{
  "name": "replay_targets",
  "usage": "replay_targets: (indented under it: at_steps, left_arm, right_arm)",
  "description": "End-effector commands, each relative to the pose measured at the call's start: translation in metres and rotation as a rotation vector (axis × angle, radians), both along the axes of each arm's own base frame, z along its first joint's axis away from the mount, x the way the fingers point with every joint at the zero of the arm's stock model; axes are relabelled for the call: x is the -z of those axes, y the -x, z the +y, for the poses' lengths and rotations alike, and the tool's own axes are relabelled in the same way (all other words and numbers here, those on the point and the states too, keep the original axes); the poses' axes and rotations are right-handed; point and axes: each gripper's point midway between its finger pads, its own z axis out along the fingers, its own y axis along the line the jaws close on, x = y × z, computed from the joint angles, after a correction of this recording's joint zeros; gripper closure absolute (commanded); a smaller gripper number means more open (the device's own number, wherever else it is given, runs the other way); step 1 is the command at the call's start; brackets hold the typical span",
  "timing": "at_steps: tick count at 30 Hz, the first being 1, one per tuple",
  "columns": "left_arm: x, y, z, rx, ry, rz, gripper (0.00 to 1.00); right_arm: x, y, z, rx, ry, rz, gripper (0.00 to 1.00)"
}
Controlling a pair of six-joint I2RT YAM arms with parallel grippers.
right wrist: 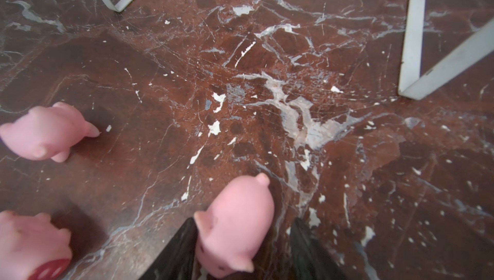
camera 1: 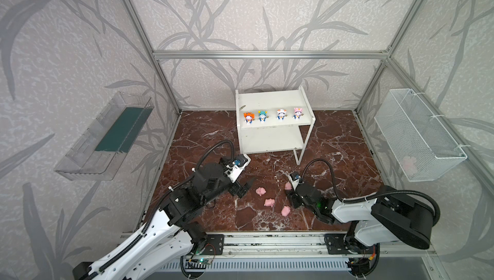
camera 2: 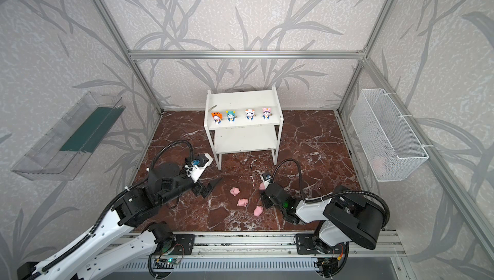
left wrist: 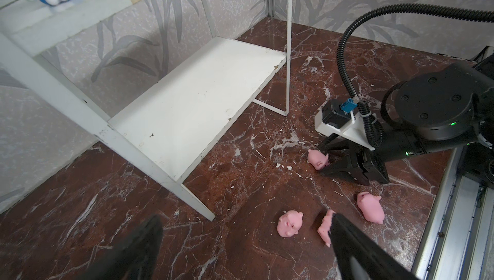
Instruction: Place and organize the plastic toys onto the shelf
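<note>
Several multicoloured figurines (camera 1: 280,114) stand in a row on the top board of the white shelf (camera 1: 267,99), whose lower board (left wrist: 197,105) is bare. Several pink pigs lie on the marble floor in front of it. My right gripper (right wrist: 243,222) is open around one pig (right wrist: 235,225), which touches one finger while a gap shows at the other; in a top view this pig (camera 1: 288,185) is at the gripper's tip. My left gripper (left wrist: 244,220) is open wide, well above the floor, empty, just left of another pig (left wrist: 290,224). One finger half hides a third pig (left wrist: 324,228).
A clear tray with a green base (camera 1: 107,137) hangs on the left wall. On the right wall hangs a white wire mesh basket (camera 1: 417,134) with something pale pink inside. The shelf's thin front leg (camera 1: 298,158) stands just behind the right gripper. A metal rail (camera 1: 267,244) runs along the front.
</note>
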Motion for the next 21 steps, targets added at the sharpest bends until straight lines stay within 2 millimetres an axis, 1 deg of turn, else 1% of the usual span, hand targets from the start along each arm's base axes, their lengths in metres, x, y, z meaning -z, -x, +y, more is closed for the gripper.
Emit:
replay_targets:
  at_steps: [1,6,12,14,21]
  left_arm:
    - [-0.003,0.000,0.000,0.006,0.011,-0.010,0.01]
    - [-0.002,0.001,0.000,0.012,0.011,-0.006,0.01]
    - [-0.002,0.002,0.000,0.016,0.016,-0.005,0.01]
    - [-0.003,0.003,0.000,0.017,0.018,-0.007,0.01]
    - [-0.002,0.004,0.000,0.020,0.020,-0.005,0.01]
  right_arm:
    - [0.023,0.012,-0.015,0.000,0.070,0.067,0.49]
    - [0.022,0.012,-0.025,0.036,0.081,0.050,0.54]
    - [0.017,0.010,-0.023,0.016,0.080,0.029,0.62]
    - [0.014,0.009,-0.023,0.013,0.082,0.017,0.66]
    - [0.009,0.006,-0.018,-0.001,0.078,-0.001,0.67]
